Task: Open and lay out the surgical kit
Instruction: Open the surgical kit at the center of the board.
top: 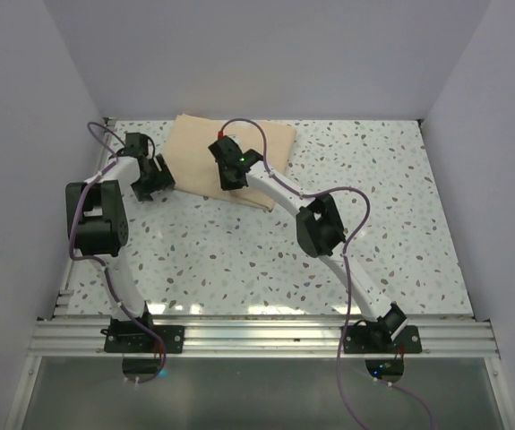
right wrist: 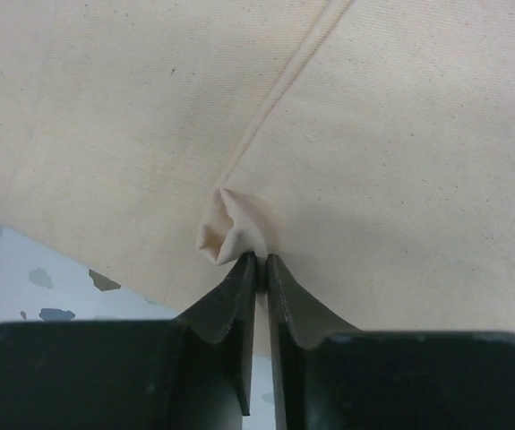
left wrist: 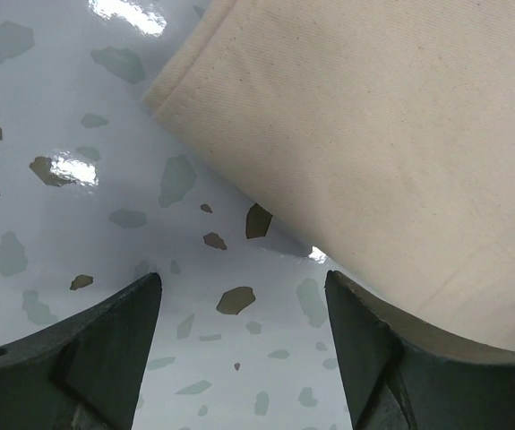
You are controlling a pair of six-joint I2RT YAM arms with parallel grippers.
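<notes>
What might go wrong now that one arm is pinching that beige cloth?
The right gripper pinches only a small pucker of the cloth, so it may slip free when pulled. The left gripper stands open beside the cloth's corner over the table, holding nothing down, so the whole bundle could drag instead of unfolding.

Right end effector (top: 230, 177) seemingly touches the tan cloth wrap (top: 190, 143).
</notes>
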